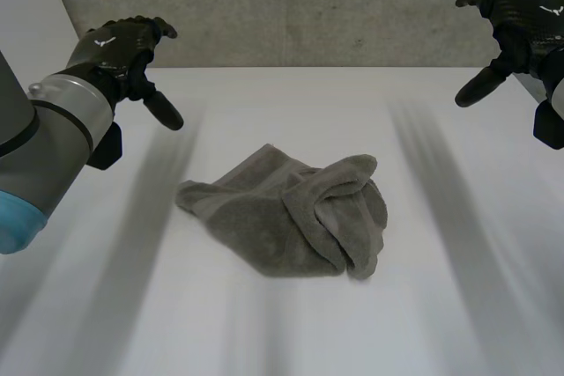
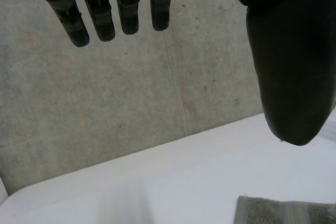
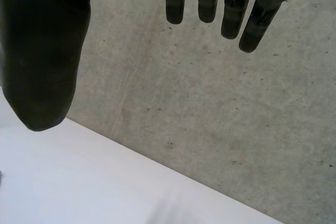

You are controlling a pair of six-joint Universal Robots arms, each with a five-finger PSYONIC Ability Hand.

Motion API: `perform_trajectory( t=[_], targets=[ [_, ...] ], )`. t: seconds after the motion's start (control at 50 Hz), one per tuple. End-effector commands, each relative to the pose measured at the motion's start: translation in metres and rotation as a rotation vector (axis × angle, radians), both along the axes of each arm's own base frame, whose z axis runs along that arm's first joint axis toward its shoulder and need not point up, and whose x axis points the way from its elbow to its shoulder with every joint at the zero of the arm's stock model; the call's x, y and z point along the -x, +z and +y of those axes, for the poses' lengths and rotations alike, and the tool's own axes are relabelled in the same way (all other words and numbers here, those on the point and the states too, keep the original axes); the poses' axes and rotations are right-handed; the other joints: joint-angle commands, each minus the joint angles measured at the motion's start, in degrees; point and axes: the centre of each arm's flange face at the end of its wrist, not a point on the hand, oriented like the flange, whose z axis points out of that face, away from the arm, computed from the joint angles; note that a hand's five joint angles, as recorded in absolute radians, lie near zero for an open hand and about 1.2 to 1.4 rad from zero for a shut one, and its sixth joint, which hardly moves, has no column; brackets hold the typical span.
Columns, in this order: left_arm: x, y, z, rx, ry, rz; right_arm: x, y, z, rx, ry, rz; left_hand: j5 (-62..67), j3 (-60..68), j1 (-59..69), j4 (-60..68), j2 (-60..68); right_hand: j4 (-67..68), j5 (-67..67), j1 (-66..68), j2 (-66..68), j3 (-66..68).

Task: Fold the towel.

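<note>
Right now the grey towel (image 1: pixel 286 213) lies in a messy heap in the middle of the white table (image 1: pixel 282 332). One side is rolled over on itself, so it is not folded yet. The left hand (image 1: pixel 116 48) hangs in the air at the far left. The right hand (image 1: pixel 518 15) hangs at the far right. Both are well apart from the towel. Each hand has its fingers (image 2: pixel 100 19) out straight and holds nothing. I think they move high and wide so each can come down on its own side.
</note>
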Motion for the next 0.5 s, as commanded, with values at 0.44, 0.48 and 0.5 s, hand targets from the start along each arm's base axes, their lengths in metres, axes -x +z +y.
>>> perform_trajectory(
  t=[0.44, 0.48, 0.5],
  targets=[
    [0.037, -0.168, -0.034, -0.383, -0.284, -0.255, -0.032, -0.174, -0.029, -0.553, 0.145, 0.079, 0.5, -2.5, -3.0, -2.9, -0.1, -3.4, -3.6, -3.7, -4.6, -0.4],
    [0.036, -0.174, -0.035, -0.394, -0.282, -0.264, -0.041, -0.182, -0.023, -0.574, 0.172, 0.085, 4.7, -2.5, 1.2, -2.9, 4.1, -3.4, -3.6, -3.7, -4.6, -0.4],
    [0.036, -0.177, -0.035, -0.405, -0.279, -0.267, -0.05, -0.187, -0.017, -0.59, 0.197, 0.088, 11.3, -2.5, 7.7, -2.9, 10.6, -3.4, -3.6, -3.7, -4.6, -0.4]
  ],
)
